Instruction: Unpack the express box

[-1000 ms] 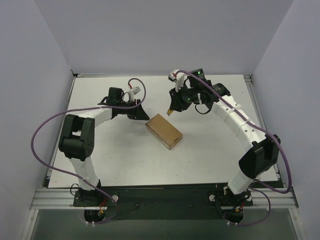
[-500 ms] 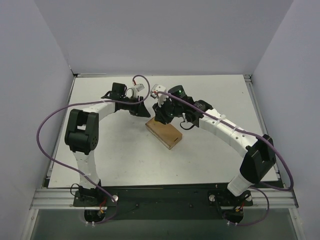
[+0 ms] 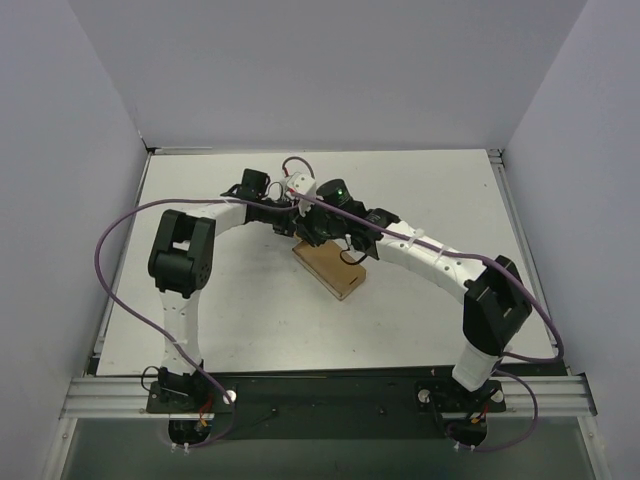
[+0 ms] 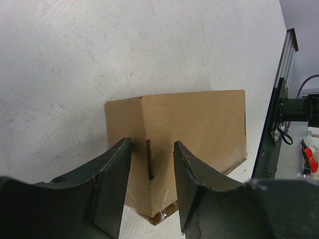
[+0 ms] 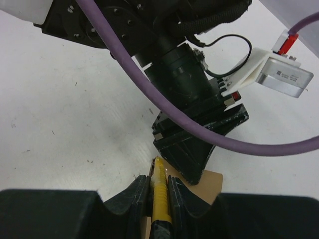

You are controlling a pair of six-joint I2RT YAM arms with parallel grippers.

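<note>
The express box (image 3: 335, 270), plain brown cardboard, lies slantwise mid-table with its lid down. In the left wrist view its far corner (image 4: 194, 124), with a short slit in the edge, shows between my left gripper's (image 4: 152, 159) dark fingers. They stand apart and are not clamped on it. My left gripper (image 3: 290, 222) sits at the box's far-left end. My right gripper (image 5: 159, 181) is shut on a yellow utility knife (image 5: 160, 199). The knife's tip is still above the box.
Both arms arch over the white table (image 3: 200, 300) and meet at the box's far end, nearly touching. A purple cable (image 5: 149, 94) crosses close in front of the right wrist camera. Grey walls enclose the table on three sides.
The right arm swung left from the back right with the knife to the box's far end. The left gripper moved right to that same end. The box stayed put.
</note>
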